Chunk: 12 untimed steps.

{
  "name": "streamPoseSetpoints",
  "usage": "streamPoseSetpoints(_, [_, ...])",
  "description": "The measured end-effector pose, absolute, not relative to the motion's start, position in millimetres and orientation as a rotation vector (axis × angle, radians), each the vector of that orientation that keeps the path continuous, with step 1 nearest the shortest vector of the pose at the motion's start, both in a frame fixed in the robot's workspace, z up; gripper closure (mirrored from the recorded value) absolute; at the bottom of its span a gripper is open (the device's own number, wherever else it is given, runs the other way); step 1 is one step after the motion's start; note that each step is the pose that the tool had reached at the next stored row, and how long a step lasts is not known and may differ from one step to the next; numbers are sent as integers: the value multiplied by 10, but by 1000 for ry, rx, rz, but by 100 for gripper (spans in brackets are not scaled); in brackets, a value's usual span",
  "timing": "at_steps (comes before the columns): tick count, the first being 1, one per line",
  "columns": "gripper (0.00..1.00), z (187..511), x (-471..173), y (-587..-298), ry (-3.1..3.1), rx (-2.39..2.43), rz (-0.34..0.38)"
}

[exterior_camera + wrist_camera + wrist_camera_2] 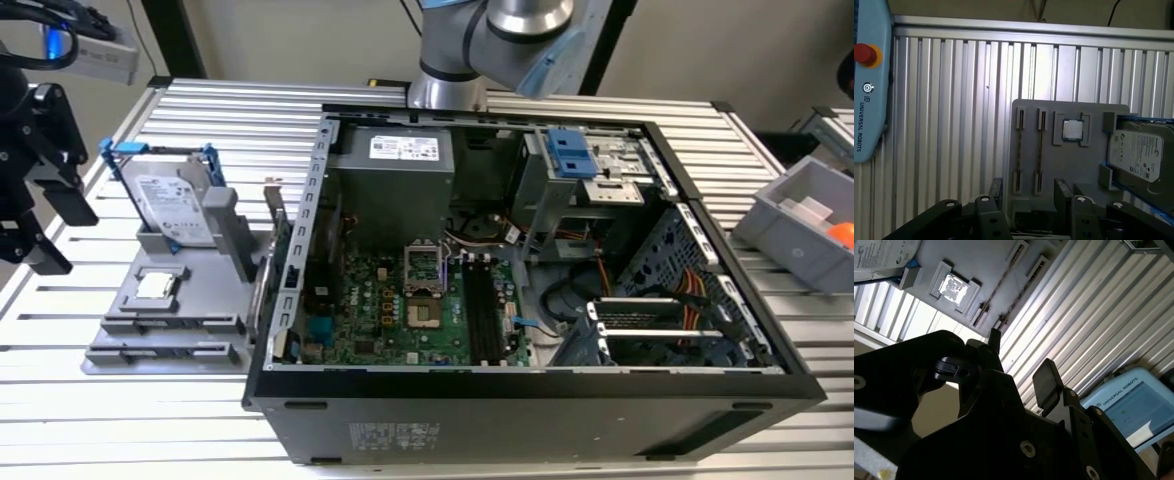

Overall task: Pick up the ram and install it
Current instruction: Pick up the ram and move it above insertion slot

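Ribbed metal worktop. Jaws: black, spread apart, empty, hanging near the grey tray. Ram: thin stick standing on edge in a tray slot, a second alongside. Further along the tray: square silver chip, then hard drive. Open computer case beside the tray.

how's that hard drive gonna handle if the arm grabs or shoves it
Probably rigid and heavy for its size: the hard drive looks like a solid metal-cased block. It stands propped on edge in the grey holder, so a push near its upper edge could tip it. Its smooth labelled face may be somewhat slippery.
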<state>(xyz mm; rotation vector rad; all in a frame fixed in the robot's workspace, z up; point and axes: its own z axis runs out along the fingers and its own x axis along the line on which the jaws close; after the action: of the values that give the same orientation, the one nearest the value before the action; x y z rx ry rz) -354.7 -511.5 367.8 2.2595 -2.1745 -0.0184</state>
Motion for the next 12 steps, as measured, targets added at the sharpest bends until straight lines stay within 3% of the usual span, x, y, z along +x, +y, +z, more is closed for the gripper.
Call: streamPoseSetpoints(12, [0, 3629, -3547, -5115, -2177, 2257, -18])
